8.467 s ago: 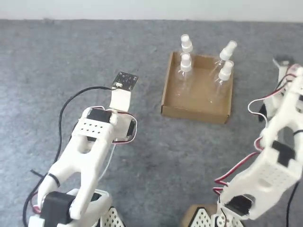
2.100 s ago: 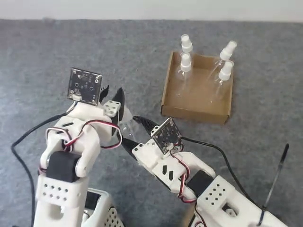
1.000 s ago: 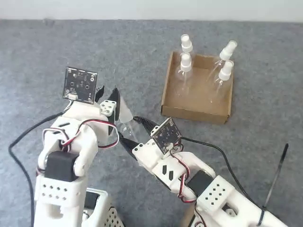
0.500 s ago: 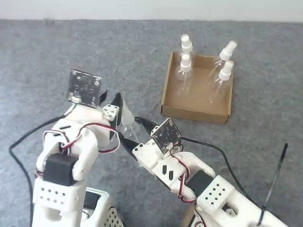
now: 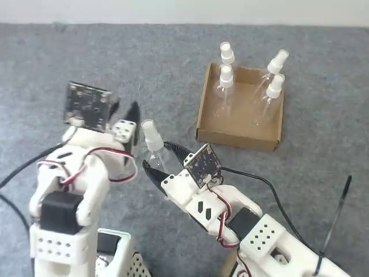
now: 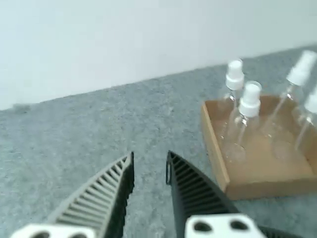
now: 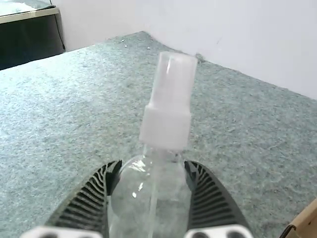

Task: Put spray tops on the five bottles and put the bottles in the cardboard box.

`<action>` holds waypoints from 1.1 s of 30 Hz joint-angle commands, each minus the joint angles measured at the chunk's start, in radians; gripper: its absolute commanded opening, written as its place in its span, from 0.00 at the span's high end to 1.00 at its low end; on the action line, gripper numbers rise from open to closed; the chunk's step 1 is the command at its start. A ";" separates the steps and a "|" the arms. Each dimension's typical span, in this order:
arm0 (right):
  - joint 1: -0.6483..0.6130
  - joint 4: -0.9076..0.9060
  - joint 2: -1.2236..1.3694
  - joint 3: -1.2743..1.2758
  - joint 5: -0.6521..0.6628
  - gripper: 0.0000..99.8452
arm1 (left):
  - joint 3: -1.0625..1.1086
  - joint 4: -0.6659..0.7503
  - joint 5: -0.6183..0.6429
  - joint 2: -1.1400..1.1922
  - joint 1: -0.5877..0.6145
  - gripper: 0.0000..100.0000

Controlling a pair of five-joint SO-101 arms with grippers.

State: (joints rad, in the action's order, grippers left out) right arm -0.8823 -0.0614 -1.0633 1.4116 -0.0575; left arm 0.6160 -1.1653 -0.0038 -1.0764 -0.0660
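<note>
Right pincer [image 7: 151, 171] clenched on a clear bottle [image 7: 151, 203], jaws gripping either side of its body. Bottle upright, white spray top [image 7: 167, 101] fitted. It sits mid-worktop, toward the near edge, apart from the cardboard box [image 5: 237, 138]; can't tell whether its base touches the grey worktop [image 5: 69, 63].

Left pincer [image 6: 148, 161] released, jaws apart with nothing between them, just beside the bottle.

Box lies toward the far right corner. Four capped bottles [image 5: 225, 81] stand inside, two by two toward the back.
</note>
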 commanded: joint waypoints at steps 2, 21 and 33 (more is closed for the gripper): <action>0.012 0.022 -0.036 -0.011 -0.006 0.99 | -0.082 -0.008 0.005 -0.014 0.066 0.84; 0.262 -0.205 0.271 -0.577 -0.006 0.99 | 0.618 0.121 0.054 -0.626 0.021 0.82; 0.231 -0.251 0.549 -0.769 -0.006 0.99 | 0.705 0.103 0.051 -0.680 -0.126 0.68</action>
State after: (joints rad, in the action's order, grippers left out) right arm -0.6306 -0.2992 -0.5002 0.7242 -0.0575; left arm 1.3126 -1.0717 0.0575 -1.7392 -0.1811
